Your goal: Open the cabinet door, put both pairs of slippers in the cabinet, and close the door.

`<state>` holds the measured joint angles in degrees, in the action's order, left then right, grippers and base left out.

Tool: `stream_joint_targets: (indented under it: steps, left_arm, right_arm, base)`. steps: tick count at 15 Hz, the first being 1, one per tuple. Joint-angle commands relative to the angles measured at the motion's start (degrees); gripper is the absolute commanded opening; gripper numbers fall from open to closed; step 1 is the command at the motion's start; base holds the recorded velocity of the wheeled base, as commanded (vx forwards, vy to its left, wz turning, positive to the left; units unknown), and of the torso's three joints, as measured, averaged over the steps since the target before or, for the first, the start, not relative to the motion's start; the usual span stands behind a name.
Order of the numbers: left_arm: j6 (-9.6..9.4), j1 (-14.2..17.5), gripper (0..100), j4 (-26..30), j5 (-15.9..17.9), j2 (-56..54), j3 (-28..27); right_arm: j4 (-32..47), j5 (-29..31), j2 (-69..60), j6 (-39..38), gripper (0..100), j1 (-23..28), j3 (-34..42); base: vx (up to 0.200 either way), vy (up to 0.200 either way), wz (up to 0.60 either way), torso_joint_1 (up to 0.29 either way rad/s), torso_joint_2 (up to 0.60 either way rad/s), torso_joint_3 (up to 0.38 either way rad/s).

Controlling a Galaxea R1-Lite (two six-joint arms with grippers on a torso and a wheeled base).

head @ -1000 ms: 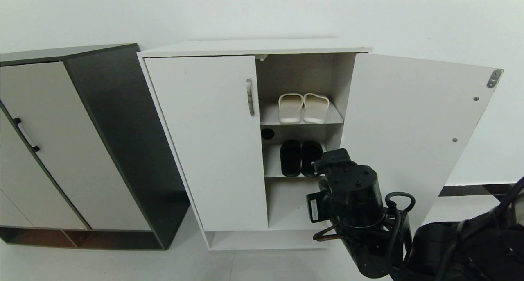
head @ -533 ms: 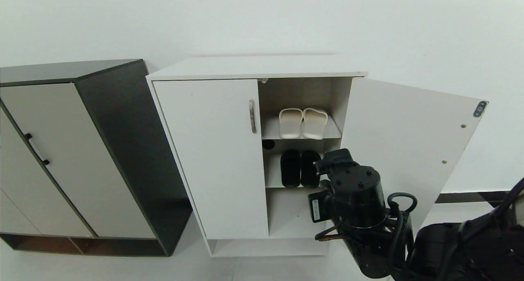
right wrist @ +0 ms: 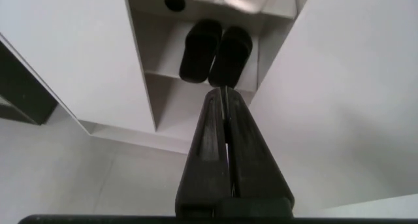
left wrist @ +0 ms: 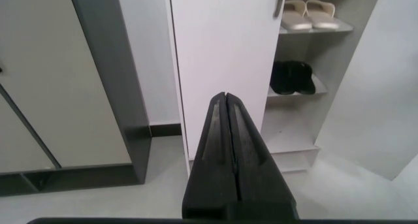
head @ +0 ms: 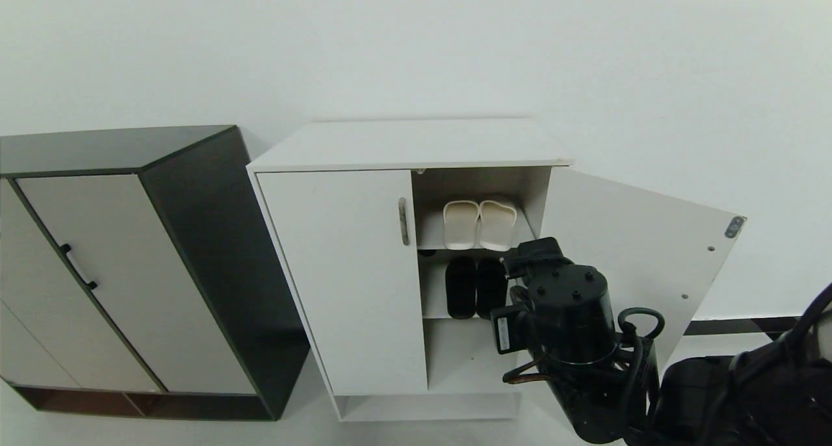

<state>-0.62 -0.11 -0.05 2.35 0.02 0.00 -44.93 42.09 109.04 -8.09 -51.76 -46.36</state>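
Observation:
The white cabinet [head: 344, 270] stands against the wall with its left door shut and its right door [head: 630, 257] swung wide open. A pair of white slippers [head: 480, 223] sits on the upper shelf, and a pair of black slippers [head: 476, 287] on the shelf below. My right gripper [right wrist: 225, 93] is shut and holds nothing; it hangs in front of the open half, just short of the black slippers [right wrist: 215, 51]. My left gripper [left wrist: 225, 96] is shut and holds nothing, back from the shut door, with both pairs [left wrist: 312, 14] [left wrist: 292, 77] farther off.
A dark cabinet [head: 195, 257] with pale doors stands close to the left of the white one. The open door juts out toward me on the right, beside my right arm [head: 565, 316]. Bare floor [left wrist: 339, 191] lies before both cabinets.
The head camera has moved: the whole scene has slid down and shrunk, as if seen from higher or farther back. Slippers and shut door keep their places relative to each other.

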Motion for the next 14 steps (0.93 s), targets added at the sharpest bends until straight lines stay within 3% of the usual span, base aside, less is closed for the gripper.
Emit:
stream_joint_targets:
  steps: [1,14]
  left_arm:
    - [0.01,0.02,0,-0.04,-0.07,0.06,0.00]
    - [0.01,0.02,0,-0.04,0.02,-0.02,0.00]
  right_arm:
    - [-0.07,0.01,-0.06,0.01,0,-0.01,0.04]
    - [-0.50,0.01,0.03,0.36,0,1.14,0.57]
  base:
    - [0.000,0.000,0.00,0.163,-0.49,-0.305]
    - [0.000,0.000,0.00,0.213,-0.53,-0.313]
